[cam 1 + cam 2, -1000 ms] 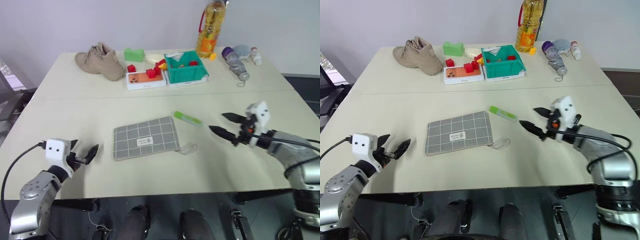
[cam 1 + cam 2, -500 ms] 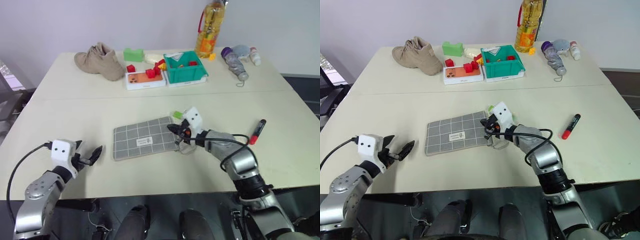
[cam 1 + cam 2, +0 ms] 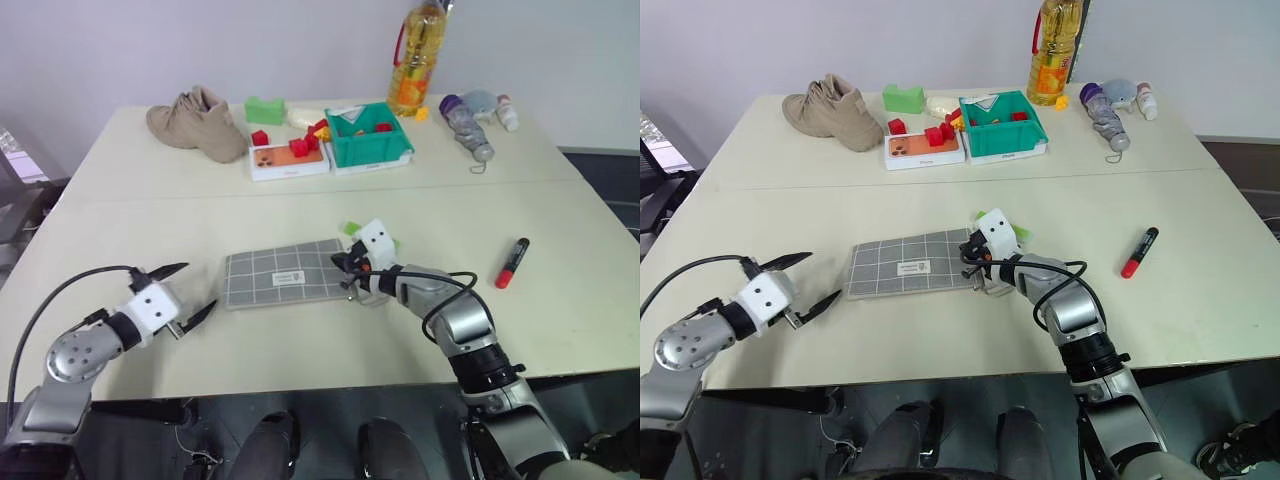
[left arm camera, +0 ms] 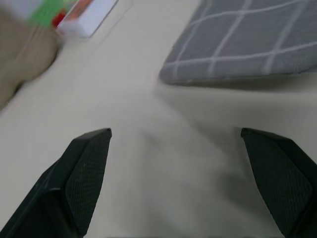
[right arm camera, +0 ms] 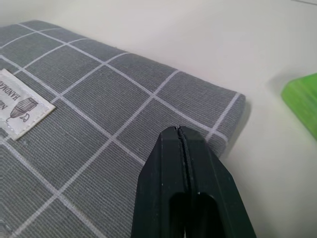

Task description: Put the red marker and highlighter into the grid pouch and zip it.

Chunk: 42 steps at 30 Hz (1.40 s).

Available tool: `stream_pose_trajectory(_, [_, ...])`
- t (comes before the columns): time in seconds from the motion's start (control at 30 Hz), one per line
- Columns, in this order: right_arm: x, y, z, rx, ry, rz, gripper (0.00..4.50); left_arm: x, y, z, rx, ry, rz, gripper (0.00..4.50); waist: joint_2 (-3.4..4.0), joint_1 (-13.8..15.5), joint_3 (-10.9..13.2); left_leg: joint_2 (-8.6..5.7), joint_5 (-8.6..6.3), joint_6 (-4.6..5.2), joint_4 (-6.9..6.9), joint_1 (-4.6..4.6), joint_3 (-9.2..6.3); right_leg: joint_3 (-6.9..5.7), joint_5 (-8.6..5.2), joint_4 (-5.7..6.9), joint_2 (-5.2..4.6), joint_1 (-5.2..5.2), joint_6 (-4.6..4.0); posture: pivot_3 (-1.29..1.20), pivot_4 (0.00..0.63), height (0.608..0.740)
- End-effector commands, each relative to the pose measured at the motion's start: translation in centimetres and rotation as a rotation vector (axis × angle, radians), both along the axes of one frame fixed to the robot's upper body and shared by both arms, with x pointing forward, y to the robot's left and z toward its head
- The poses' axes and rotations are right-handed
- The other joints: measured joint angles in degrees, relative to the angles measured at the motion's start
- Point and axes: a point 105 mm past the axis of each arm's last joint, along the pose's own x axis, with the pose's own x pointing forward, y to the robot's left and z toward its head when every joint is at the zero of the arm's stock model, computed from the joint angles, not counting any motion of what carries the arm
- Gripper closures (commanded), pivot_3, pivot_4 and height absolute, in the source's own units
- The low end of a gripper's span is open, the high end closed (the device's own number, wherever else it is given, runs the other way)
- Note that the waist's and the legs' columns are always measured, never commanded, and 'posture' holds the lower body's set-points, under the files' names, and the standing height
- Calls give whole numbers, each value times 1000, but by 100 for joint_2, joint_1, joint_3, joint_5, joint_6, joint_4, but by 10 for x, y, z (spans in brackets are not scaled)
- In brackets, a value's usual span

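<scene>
Left gripper (image 3: 190, 290) stood wide open, holding nothing, at 9 o'clock of the grid pouch (image 3: 285, 275). Right gripper (image 5: 179, 131) was pinched closed over the pouch's 3 o'clock end. Highlighter (image 3: 354, 229) lay just past it at 1 o'clock; red marker (image 3: 512, 262) well apart at 3 o'clock.

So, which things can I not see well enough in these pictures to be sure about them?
- Flat grey fabric grid pouch: its zipper end and pull cord sit behind the right hand in both eye views.
- Bright lime-green highlighter stick: cut off by the edge of the right wrist view, and mostly behind that hand's white housing in the eye views.
- Small white centre label: print too small to read.
- Whether the shut right hand pinches anything: unclear.
</scene>
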Motion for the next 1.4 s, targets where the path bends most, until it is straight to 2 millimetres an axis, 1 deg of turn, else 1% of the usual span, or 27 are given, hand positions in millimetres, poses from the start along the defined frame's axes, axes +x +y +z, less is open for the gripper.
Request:
stream_pose_trajectory(0.03, [-3, 5, -4, -7, 11, 23, 4486, 1, -12, 1, 79, -67, -147, 0, 0, -25, 0, 0, 0, 0, -2, 0, 0, 0, 0, 0, 0, -1, 0, 0, 150, 739])
stream_pose_trajectory(0.23, [-4, 6, -4, -9, 8, 24, 4486, 14, -27, 6, 82, -170, -285, 0, 0, -71, -1, -1, 1, 0, -7, -1, 0, -5, 0, 4, 1, 4, 1, 0, 150, 739])
stream_pose_trajectory(0.37, [-3, 5, -4, -12, 7, 18, 4486, 17, -42, -2, 110, -171, -397, 0, -1, -74, -1, -1, 2, 0, -6, -1, 1, -6, 1, 7, 2, 12, 3, 0, 150, 739])
stream_pose_trajectory(0.47, [-3, 4, -3, -14, 1, 12, 4500, 22, -48, -1, 111, -183, -437, 820, -1, -79, -1, -1, 2, 0, -6, -1, 2, -6, 1, 10, 4, 11, 3, 0, 150, 739])
stream_pose_trajectory(0.5, [-3, 4, -2, -14, 0, 11, 4500, 24, -48, 1, 102, -190, -437, 1395, -1, -82, -1, -1, 2, 0, -6, -1, 2, -6, 1, 12, 4, 11, 3, 0, 150, 739])
stream_pose_trajectory(0.57, [-3, 3, -2, -14, -3, 9, 4500, 25, -50, 3, 97, -200, -446, 2357, -2, -85, -1, -1, 3, 1, -6, -1, 2, -6, 1, 13, 5, 11, 4, 0, 150, 739])
stream_pose_trajectory(0.6, [-3, 3, -1, -13, -5, 8, 4500, 26, -50, 3, 96, -203, -450, 2982, -2, -87, -1, -1, 3, 1, -6, -1, 2, -6, 1, 13, 5, 11, 4, 0, 150, 739])
stream_pose_trajectory(0.7, [-3, 4, 2, -5, -19, 7, 4500, 26, -51, 4, 89, -205, -458, 4459, -2, -83, -1, -1, 3, 1, -4, -1, 1, -7, 1, 15, 5, 12, 4, 0, 150, 739])
stream_pose_trajectory(0.8, [1, 1, 8, -1, -55, -14, 4500, 26, -51, 4, 68, -196, -450, 4459, -2, -86, -1, -1, 3, 1, -3, -1, 1, -7, 1, 15, 6, 12, 4, 0, 150, 739])
stream_pose_trajectory(0.9, [11, -8, 29, 18, -139, -55, 4500, 25, -48, 3, -1, -142, -392, 4459, -1, -100, -1, 0, 3, 1, -3, -1, 1, -6, 1, 18, 6, 10, 4, 0, 150, 739])
stream_pose_trajectory(0.97, [13, -16, 45, 33, -179, -43, 4500, 29, -43, 6, -78, -101, -303, 4459, 0, -101, 0, 0, 3, 1, -3, -2, 2, -5, 1, 18, 6, 9, 4, 0, 150, 739])
stream_pose_trajectory(1.03, [11, -23, 59, 50, -203, -13, 3960, 28, -41, 11, -148, -72, -245, 4500, 0, -101, 1, 0, 3, 1, -3, -4, 1, -5, 1, 18, 6, 8, 4, 0, 150, 739])
stream_pose_trajectory(1.07, [8, -28, 69, 51, -229, 14, 3526, 26, -40, 15, -187, -65, -209, 4500, -1, -102, 1, 0, 3, 1, -2, -4, 1, -5, 1, 18, 6, 7, 4, 0, 150, 739])
stream_pose_trajectory(1.17, [0, -43, 87, 15, -288, 57, 2065, 20, -37, 23, -269, -58, -98, 4500, 1, -105, 2, 2, 3, 2, -3, -8, 0, -3, 0, 17, 7, 4, 5, 0, 150, 739])
stream_pose_trajectory(1.23, [-2, -49, 89, -2, -289, 59, 1008, 19, -35, 25, -303, -58, -30, 4500, 1, -102, 2, 3, 3, 2, -4, -8, 0, -2, 0, 16, 8, 4, 5, 0, 150, 739])
stream_pose_trajectory(1.27, [-4, -49, 88, 2, -279, 71, 499, 19, -35, 25, -314, -57, -4, 4500, 1, -97, 2, 3, 3, 2, -4, -7, 0, -2, 0, 17, 8, 5, 5, 0, 150, 739])
stream_pose_trajectory(1.37, [-10, -45, 84, 19, -245, 110, 499, 18, -38, 25, -336, -54, 36, 4500, 1, -88, 2, 4, 3, 2, -3, -5, -1, -2, 0, 18, 11, 7, 5, 0, 150, 739])
stream_pose_trajectory(1.4, [-12, -41, 79, 23, -222, 117, 499, 18, -41, 26, -345, -57, 42, 4500, 1, -84, 2, 4, 3, 2, -3, -5, -1, -2, 0, 18, 10, 7, 5, 0, 150, 739])
